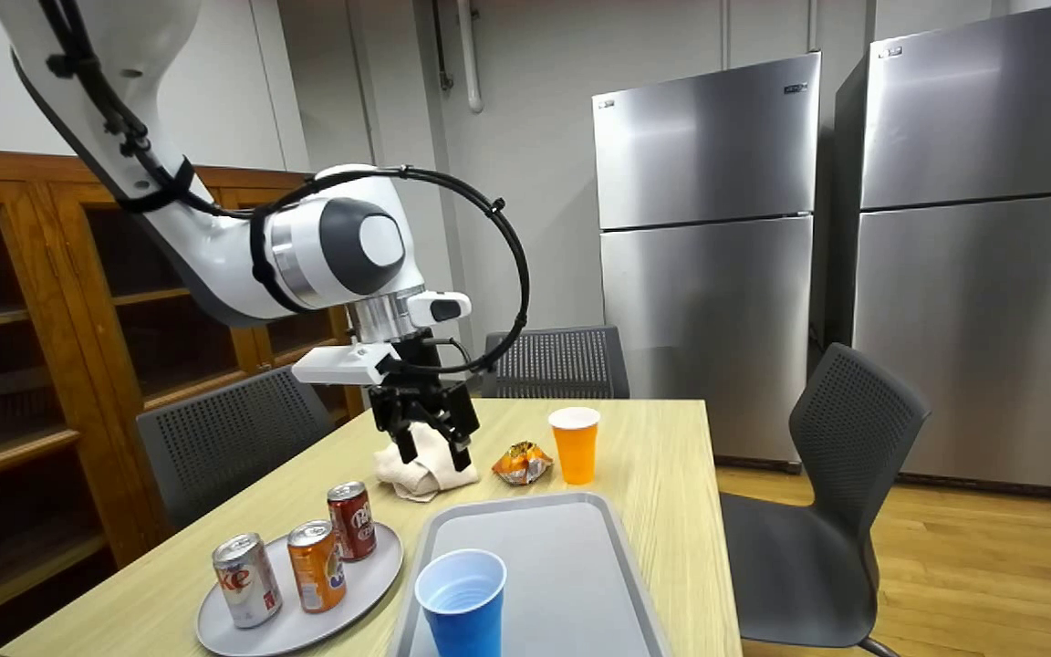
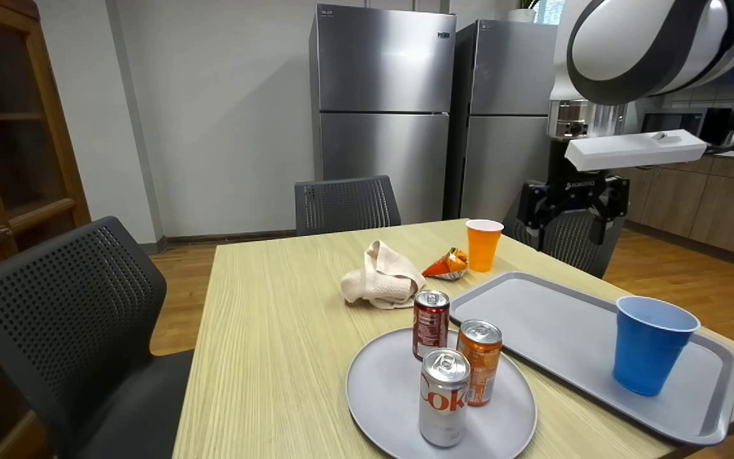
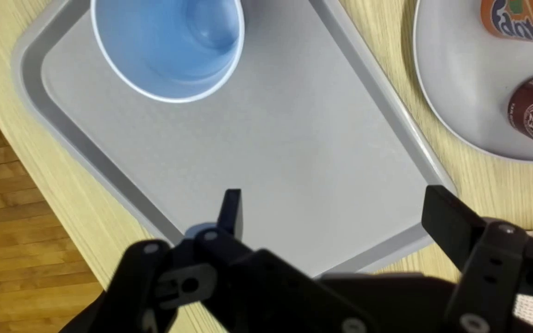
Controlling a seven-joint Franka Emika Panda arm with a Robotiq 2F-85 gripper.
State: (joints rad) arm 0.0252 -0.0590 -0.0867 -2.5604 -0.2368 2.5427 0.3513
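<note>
My gripper (image 1: 434, 453) is open and holds nothing. It hangs above the table, fingers pointing down, also in the other views (image 2: 567, 238) (image 3: 333, 201). In the wrist view its fingers are over one end of the grey tray (image 3: 294, 152). A blue cup (image 3: 169, 51) stands upright on the tray's opposite end; it looks empty. A round grey plate (image 2: 380, 395) beside the tray bears a Diet Coke can (image 2: 443, 401), an orange Fanta can (image 2: 480, 363) and a Dr Pepper can (image 2: 431, 322). A beige cloth (image 2: 383, 280), an orange snack packet (image 2: 448, 264) and an orange cup (image 2: 483, 245) are past the tray.
Grey chairs (image 1: 817, 511) (image 2: 80, 331) stand around the wooden table (image 2: 265, 331). Two steel refrigerators (image 1: 708, 274) (image 1: 982, 274) stand behind, with a wooden glass-door cabinet (image 1: 78, 365) along the wall. The table's edge lies close beside the tray's long side.
</note>
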